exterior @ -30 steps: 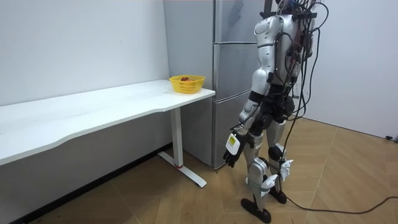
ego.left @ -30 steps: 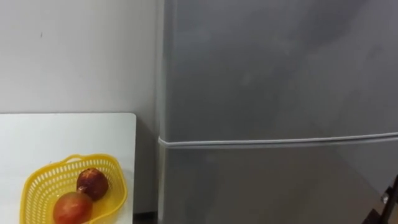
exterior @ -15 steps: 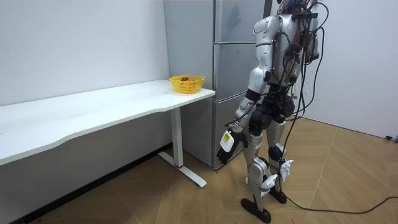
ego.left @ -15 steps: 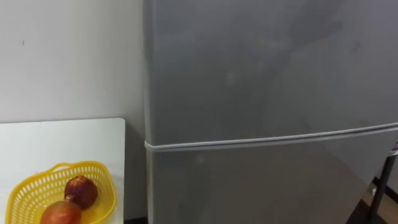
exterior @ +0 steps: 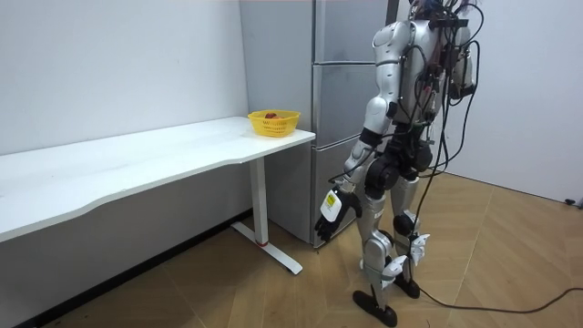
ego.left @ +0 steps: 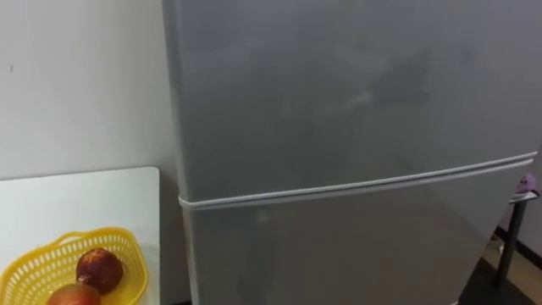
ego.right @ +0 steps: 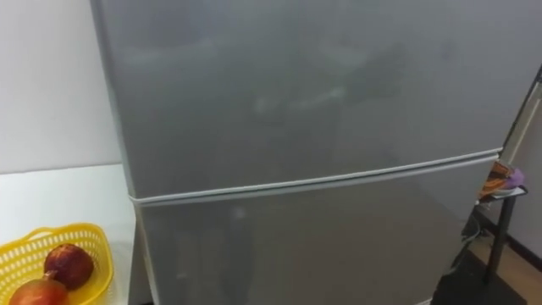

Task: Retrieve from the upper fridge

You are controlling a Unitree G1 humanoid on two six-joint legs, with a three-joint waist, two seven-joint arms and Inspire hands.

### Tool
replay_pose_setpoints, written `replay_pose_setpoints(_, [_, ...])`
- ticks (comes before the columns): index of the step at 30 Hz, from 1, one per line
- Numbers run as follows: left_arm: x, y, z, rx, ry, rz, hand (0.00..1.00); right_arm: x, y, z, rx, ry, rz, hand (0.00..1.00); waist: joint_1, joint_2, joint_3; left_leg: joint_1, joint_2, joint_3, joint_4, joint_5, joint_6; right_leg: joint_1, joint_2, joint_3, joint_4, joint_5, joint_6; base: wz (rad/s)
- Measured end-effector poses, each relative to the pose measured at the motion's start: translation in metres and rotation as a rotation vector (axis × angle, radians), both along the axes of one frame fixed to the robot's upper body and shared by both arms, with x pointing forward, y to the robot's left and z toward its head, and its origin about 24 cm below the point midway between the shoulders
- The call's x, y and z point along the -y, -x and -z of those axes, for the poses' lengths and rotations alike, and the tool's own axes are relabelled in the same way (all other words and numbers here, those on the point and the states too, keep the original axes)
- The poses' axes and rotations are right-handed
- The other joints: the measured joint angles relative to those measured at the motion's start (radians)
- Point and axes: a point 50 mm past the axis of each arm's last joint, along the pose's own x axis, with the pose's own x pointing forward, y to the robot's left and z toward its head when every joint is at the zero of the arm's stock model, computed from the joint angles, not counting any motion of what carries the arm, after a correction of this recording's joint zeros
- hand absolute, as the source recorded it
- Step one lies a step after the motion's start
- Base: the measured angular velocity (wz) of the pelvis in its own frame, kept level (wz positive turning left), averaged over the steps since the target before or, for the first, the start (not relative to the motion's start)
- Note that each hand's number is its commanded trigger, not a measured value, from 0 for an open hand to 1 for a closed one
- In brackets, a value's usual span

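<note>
Since the tall grey metal fridge (ego.left: pixel 339 102) is shut, nothing is out; left hand (exterior: pixel 330 208) hangs low, grip unclear.

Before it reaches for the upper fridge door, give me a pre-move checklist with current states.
1. Upper fridge door open: not ok, it is shut down to the seam above the lower door.
2. Robot facing the fridge: ok, it stands close before it.
3. Left robot hand up at the door: not ok, it hangs low beside the thigh.
4. Handle or grip edge located: cannot tell, the door face looks plain.
5. Item to fetch: cannot tell, it is hidden behind the shut door.
6. Drop-off spot: ok, the yellow basket sits on the white table beside the fridge.
</note>
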Motion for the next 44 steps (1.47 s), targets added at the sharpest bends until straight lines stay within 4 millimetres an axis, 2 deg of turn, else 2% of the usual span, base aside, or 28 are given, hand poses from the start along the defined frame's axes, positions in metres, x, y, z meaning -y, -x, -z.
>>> replay_pose_setpoints(1, [0.000, -0.001, 0.000, 0.000, 0.000, -0.001, 0.00, 0.001, 0.003, 0.009, -0.023, -0.032, 0.016, 0.00, 0.001, 0.002, 0.0004, 0.000, 0.000, 0.001, 0.000, 0.000, 0.000, 0.000, 0.000, 0.000, 0.000, 0.000, 0.000, 0.00])
replay_pose_setpoints(2, [0.000, -0.001, 0.000, 0.002, 0.000, -0.001, 0.00, 0.003, 0.009, 0.028, -0.054, -0.112, 0.043, 0.00, 0.002, 0.001, -0.0012, 0.000, 0.000, 0.001, 0.000, 0.000, 0.000, 0.000, 0.000, 0.001, 0.001, 0.000, 0.000, 0.00])
replay_pose_setpoints(3, [0.001, -0.001, 0.000, 0.003, 0.001, -0.005, 0.00, 0.002, 0.013, 0.047, -0.090, -0.193, 0.062, 0.00, 0.001, 0.011, 0.0016, 0.000, 0.000, 0.000, 0.000, 0.000, 0.000, 0.000, 0.000, 0.000, 0.002, 0.000, 0.000, 0.00])
replay_pose_setpoints(4, [0.002, -0.001, 0.000, 0.002, 0.003, -0.007, 0.00, 0.001, 0.015, 0.058, -0.118, -0.233, 0.067, 0.00, 0.001, 0.013, 0.0008, 0.000, 0.000, 0.000, 0.000, 0.000, 0.000, 0.000, -0.001, 0.000, 0.003, 0.000, 0.000, 0.00])
replay_pose_setpoints(6, [0.007, 0.001, 0.002, -0.015, 0.011, -0.014, 0.00, -0.010, 0.026, 0.107, -0.280, -0.407, 0.078, 0.00, 0.003, 0.016, -0.0033, 0.000, 0.000, -0.001, 0.000, 0.000, 0.000, 0.000, -0.001, 0.000, 0.003, 0.000, 0.000, 0.00])
replay_pose_setpoints(7, [0.009, 0.001, 0.003, -0.019, 0.017, -0.015, 0.00, -0.015, 0.029, 0.119, -0.319, -0.452, 0.076, 0.00, 0.002, 0.020, -0.0041, 0.000, 0.000, -0.001, 0.000, 0.000, 0.000, 0.000, -0.001, 0.000, 0.003, 0.000, 0.000, 0.00])
replay_pose_setpoints(8, [0.014, 0.002, 0.004, -0.029, 0.028, -0.021, 0.00, -0.022, 0.036, 0.138, -0.374, -0.538, 0.080, 0.00, 0.003, 0.023, -0.0017, 0.000, -0.001, -0.002, 0.000, 0.000, 0.000, 0.000, -0.001, 0.001, 0.002, 0.000, 0.000, 0.05])
replay_pose_setpoints(9, [0.017, 0.004, 0.005, -0.036, 0.037, -0.023, 0.00, -0.030, 0.047, 0.157, -0.452, -0.605, 0.091, 0.00, 0.003, 0.036, -0.0072, 0.000, -0.002, -0.005, 0.001, 0.000, 0.000, 0.004, -0.002, -0.002, 0.001, 0.000, 0.000, 0.06])
replay_pose_setpoints(12, [0.017, 0.002, 0.005, -0.023, 0.036, -0.026, 0.00, -0.050, 0.069, 0.192, -0.593, -0.750, 0.118, 0.00, 0.018, 0.052, -0.0067, 0.002, -0.002, -0.006, 0.002, 0.000, 0.000, 0.006, -0.001, -0.001, 0.000, 0.000, 0.000, 0.02])
replay_pose_setpoints(15, [0.018, 0.001, 0.005, -0.018, 0.042, -0.035, 0.00, -0.063, 0.086, 0.212, -0.697, -0.841, 0.117, 0.00, 0.023, 0.051, -0.0050, 0.012, -0.004, -0.006, 0.002, 0.001, -0.001, 0.024, -0.001, -0.001, -0.016, -0.003, 0.000, 0.04])
replay_pose_setpoints(17, [0.018, 0.002, 0.005, -0.020, 0.045, -0.035, 0.00, -0.068, 0.093, 0.218, -0.746, -0.867, 0.099, 0.00, 0.023, 0.047, -0.0035, 0.018, -0.011, -0.016, 0.002, 0.001, -0.001, 0.033, -0.003, -0.003, -0.016, -0.008, 0.003, 0.08])
replay_pose_setpoints(19, [0.018, -0.001, 0.005, -0.016, 0.053, -0.030, 0.00, -0.077, 0.101, 0.228, -0.880, -0.866, 0.020, 0.00, 0.029, 0.042, 0.0009, 0.016, -0.015, -0.026, 0.003, 0.000, 0.000, 0.033, -0.005, -0.008, -0.016, -0.011, 0.004, 0.09])
replay_pose_setpoints(21, [0.019, -0.001, 0.006, -0.018, 0.062, -0.032, 0.00, -0.086, 0.109, 0.235, -0.988, -0.876, -0.048, 0.00, 0.049, 0.034, 0.0015, 0.016, -0.016, -0.025, 0.002, -0.001, 0.000, 0.033, -0.005, -0.005, -0.017, -0.012, 0.004, 0.00])
replay_pose_setpoints(23, [0.020, 0.000, 0.006, -0.030, 0.066, -0.039, 0.00, -0.094, 0.121, 0.243, -1.094, -0.909, -0.105, 0.00, 0.054, 0.031, 0.0018, 0.017, -0.017, -0.027, 0.003, -0.001, 0.000, 0.036, -0.006, -0.011, -0.023, -0.012, 0.004, 0.06])
replay_pose_setpoints(26, [0.020, 0.005, 0.007, -0.066, 0.073, -0.052, 0.00, -0.106, 0.135, 0.251, -1.199, -0.998, -0.202, 0.00, 0.056, 0.035, 0.0011, 0.018, -0.016, -0.033, 0.002, -0.002, 0.001, 0.046, -0.009, -0.026, -0.031, -0.012, 0.005, 0.13])
replay_pose_setpoints(28, [0.022, 0.008, 0.008, -0.102, 0.076, -0.051, 0.00, -0.115, 0.143, 0.256, -1.327, -1.036, -0.314, 0.00, 0.061, 0.041, 0.0046, 0.025, -0.017, -0.040, 0.000, -0.003, 0.001, 0.052, -0.009, -0.029, -0.032, -0.013, 0.005, 0.06])
replay_pose_setpoints(32, [0.027, 0.002, 0.009, -0.113, 0.085, -0.047, 0.00, -0.126, 0.157, 0.260, -1.535, -1.058, -0.463, 0.00, 0.059, 0.051, 0.0079, 0.034, -0.016, -0.059, -0.001, -0.009, 0.002, 0.069, -0.008, -0.027, -0.032, -0.013, 0.005, 0.11])
replay_pose_setpoints(38, [0.030, -0.008, 0.011, -0.118, 0.101, -0.014, 0.00, -0.130, 0.142, 0.264, -1.616, -1.073, -0.587, 0.00, 0.062, 0.053, 0.0118, 0.039, -0.017, -0.060, 0.001, -0.013, 0.002, 0.076, -0.007, -0.027, -0.031, -0.013, 0.005, 0.00])
replay_pose_setpoints(44, [0.035, -0.006, 0.012, -0.154, 0.139, 0.014, 0.00, -0.132, 0.130, 0.265, -1.677, -1.041, -0.691, 0.00, 0.063, 0.051, 0.0128, 0.053, -0.016, -0.061, 0.004, -0.016, 0.002, 0.090, -0.007, -0.028, -0.031, -0.014, 0.006, -0.01])
